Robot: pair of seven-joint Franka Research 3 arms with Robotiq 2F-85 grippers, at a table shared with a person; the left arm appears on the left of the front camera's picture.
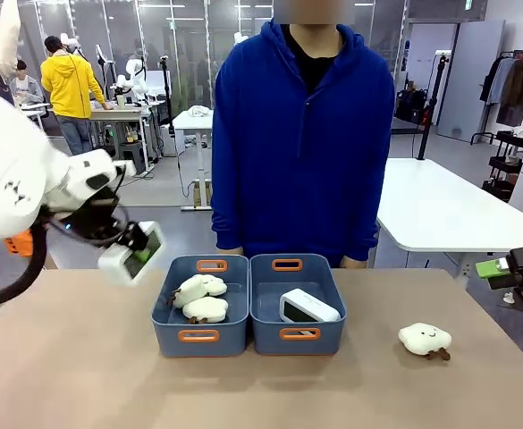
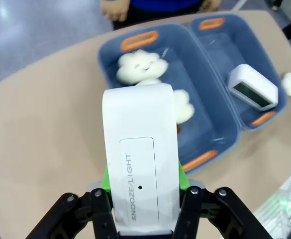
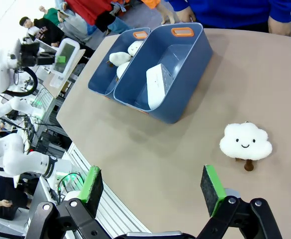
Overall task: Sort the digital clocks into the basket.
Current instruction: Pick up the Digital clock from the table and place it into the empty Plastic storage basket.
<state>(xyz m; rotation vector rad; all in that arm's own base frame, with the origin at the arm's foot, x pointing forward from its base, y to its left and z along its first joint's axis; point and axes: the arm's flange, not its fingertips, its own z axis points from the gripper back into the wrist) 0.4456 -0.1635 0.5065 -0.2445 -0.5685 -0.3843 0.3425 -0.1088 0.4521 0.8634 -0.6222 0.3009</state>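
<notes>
My left gripper [image 1: 125, 248] clamps a clock [image 1: 132, 254] lengthwise along its fingers. The basket [image 2: 264, 107] holding the other clock [image 2: 252, 87] lies at two o'clock in my left wrist view, beyond the toy bin [image 2: 135, 42]. My right gripper [image 3: 152, 186] stands wide, holding nothing.

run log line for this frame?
left gripper: shut on white plastic digital clock, airborne | right gripper: open | second clock: in right blue-grey bin

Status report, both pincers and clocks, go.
Left pincer shut on a digital clock, airborne left of the bins. Right pincer open. Second clock in right basket.

left gripper [image 1: 129, 253] – grips clock [image 1: 132, 254] | second clock [image 1: 308, 307] – in right basket [image 1: 265, 331]
</notes>
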